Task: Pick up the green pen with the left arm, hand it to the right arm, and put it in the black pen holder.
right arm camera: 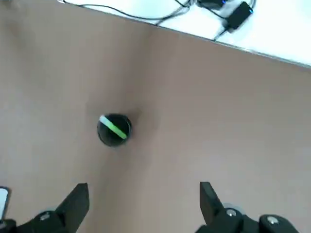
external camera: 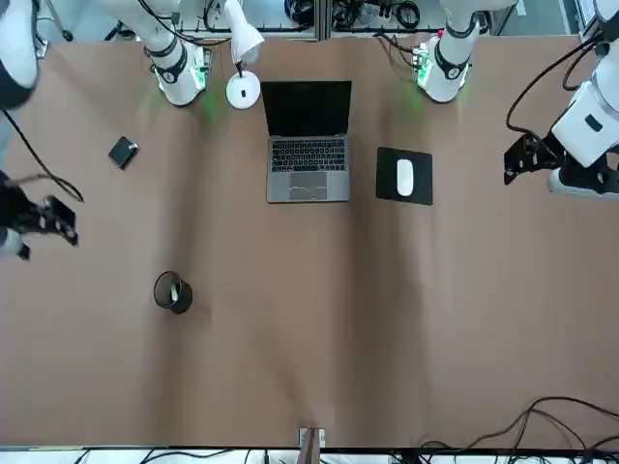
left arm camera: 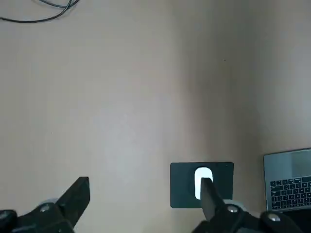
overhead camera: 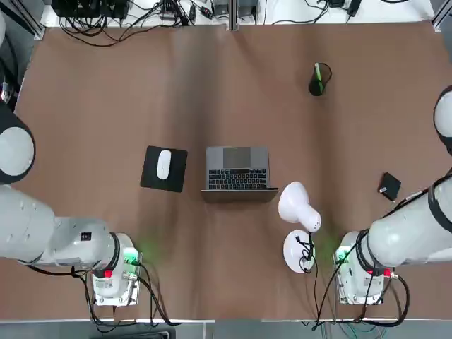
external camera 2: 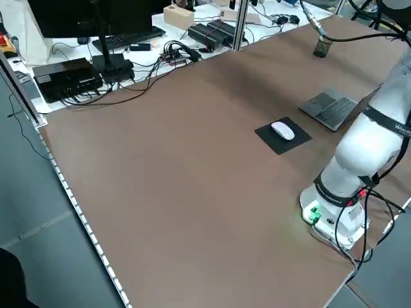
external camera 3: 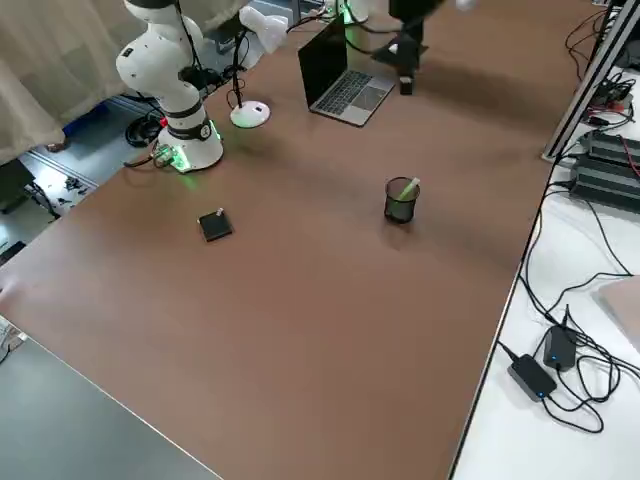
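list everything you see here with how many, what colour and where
slim bright-green stick pen: one, green, leaning inside the holder
round mesh pen holder: one, black, far right of the table
open laptop: one, grey, mid-table
flat rectangular mouse pad: one, black, left of the laptop
smooth computer mouse: one, white, on the pad
small flat square gadget: one, black, near the right arm
round-based lamp: one, white, between laptop and right arm
cables and boxes: several, black, beyond the far edge
left hand: one, black, open, raised at the left side
right hand: one, black, open, raised at the right side
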You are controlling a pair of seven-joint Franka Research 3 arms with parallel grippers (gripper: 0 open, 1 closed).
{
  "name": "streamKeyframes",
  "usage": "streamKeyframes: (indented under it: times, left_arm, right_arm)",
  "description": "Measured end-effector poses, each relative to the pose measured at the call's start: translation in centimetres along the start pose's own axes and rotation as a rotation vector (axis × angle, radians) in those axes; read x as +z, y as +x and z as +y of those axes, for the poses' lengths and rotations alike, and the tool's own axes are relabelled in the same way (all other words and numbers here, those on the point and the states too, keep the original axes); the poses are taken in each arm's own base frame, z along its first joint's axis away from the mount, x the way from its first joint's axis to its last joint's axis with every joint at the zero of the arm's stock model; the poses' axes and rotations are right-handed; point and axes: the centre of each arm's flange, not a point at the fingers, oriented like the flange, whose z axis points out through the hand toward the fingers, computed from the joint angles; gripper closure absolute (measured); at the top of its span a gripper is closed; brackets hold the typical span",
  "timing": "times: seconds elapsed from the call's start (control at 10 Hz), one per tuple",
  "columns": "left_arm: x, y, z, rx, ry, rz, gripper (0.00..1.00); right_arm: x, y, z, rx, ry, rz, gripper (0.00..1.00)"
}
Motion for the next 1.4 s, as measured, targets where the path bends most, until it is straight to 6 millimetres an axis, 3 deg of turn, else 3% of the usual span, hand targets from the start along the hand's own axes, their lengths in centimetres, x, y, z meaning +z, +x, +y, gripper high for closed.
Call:
streamKeyframes:
  times: [0.2,0.9,1.4]
  left_arm:
    - [0.0,0.0,0.0,0.000,0.000,-0.001,0.00]
    - [-0.3,0.4,-0.9,-0.014,-0.001,0.009,0.00]
    - [-0.3,0.4,-1.4,-0.024,0.000,0.010,0.00]
  right_arm:
    - [-2.3,-1.6,0.1,0.053,-0.005,-0.007,0.00]
    - [2.2,-1.3,4.0,0.195,0.051,-0.049,0.00]
    - [2.5,-1.3,4.6,0.209,0.050,-0.053,0.00]
